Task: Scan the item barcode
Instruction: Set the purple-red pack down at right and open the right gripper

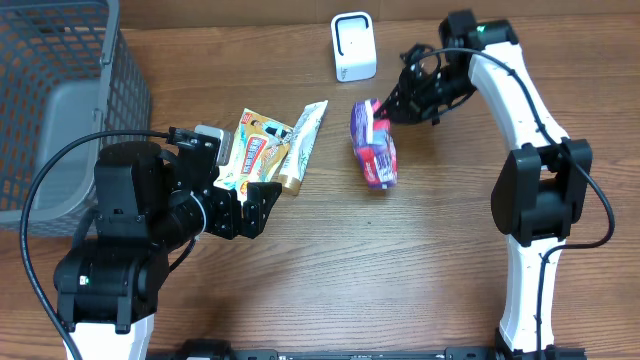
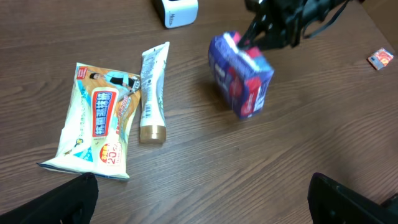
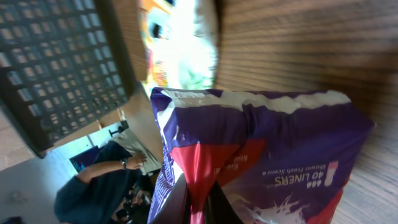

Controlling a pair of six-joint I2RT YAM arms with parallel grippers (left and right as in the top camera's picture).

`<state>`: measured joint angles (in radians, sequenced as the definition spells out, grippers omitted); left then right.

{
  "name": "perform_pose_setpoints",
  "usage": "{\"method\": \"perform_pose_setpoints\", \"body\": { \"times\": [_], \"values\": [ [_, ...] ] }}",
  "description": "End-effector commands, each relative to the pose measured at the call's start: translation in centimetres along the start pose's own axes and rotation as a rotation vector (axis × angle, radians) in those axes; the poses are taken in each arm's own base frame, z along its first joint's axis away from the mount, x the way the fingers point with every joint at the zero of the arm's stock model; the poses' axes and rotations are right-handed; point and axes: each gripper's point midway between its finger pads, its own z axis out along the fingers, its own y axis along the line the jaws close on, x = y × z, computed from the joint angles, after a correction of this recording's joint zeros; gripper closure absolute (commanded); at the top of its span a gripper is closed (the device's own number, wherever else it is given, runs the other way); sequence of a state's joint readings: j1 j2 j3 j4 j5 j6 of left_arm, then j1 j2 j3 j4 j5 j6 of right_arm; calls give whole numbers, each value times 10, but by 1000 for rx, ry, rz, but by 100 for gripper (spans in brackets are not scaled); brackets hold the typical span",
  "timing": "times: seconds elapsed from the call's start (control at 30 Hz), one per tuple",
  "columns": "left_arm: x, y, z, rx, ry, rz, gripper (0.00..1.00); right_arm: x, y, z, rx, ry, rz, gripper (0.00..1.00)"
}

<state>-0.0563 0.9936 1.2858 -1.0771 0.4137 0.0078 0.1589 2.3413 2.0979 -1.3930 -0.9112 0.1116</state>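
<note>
The right claw (image 1: 388, 106) is pinched shut on one end of the purple liner pack (image 1: 374, 150), which hangs tilted just beneath its fingertips. The white scanner (image 1: 353, 46) stands near, to that claw's left. The left claw (image 1: 248, 208) gapes fully open, holding nothing, with a wipes pouch (image 1: 250, 152) and a tube (image 1: 303, 143) lying just ahead of it.

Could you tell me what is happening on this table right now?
The right arm has its jaws shut on one end of a purple pack, holding it close to the white scanner at the back of the table. The left arm holds nothing, jaws wide open above a packet of wipes and a tube lying side by side. A grey basket stands at the far left.
</note>
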Motion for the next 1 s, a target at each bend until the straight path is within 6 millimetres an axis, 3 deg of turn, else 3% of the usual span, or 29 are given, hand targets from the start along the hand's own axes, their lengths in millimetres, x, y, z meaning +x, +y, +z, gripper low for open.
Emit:
{"method": "perform_pose_setpoints", "body": {
  "times": [0.0, 0.1, 0.27, 0.4, 0.53, 0.6, 0.67, 0.77, 0.97],
  "values": [
    [-7, 1, -4, -12, -21, 26, 0, 3, -24, 2, 72, -8, 49, 96],
    [-7, 1, -4, -12, -21, 26, 0, -4, -74, -11, 332, -73, 146, 89],
    [-7, 1, -4, -12, -21, 26, 0, -10, -118, -68, 661, -179, 201, 58],
    [-7, 1, -4, -12, -21, 26, 0, -7, -126, -124, 832, -244, 232, 36],
    [-7, 1, -4, -12, -21, 26, 0, -3, -114, -145, 851, -262, 226, 24],
    [-7, 1, -4, -12, -21, 26, 0, 0, -105, -147, 833, -253, 204, 14],
    [-7, 1, -4, -12, -21, 26, 0, 3, -91, -134, 752, -187, 108, 8],
    [-7, 1, -4, -12, -21, 26, 0, 6, -82, -119, 683, -134, 43, 7],
    [-7, 1, -4, -12, -21, 26, 0, 7, -95, -118, 723, -123, 63, 3]
  ]
}}
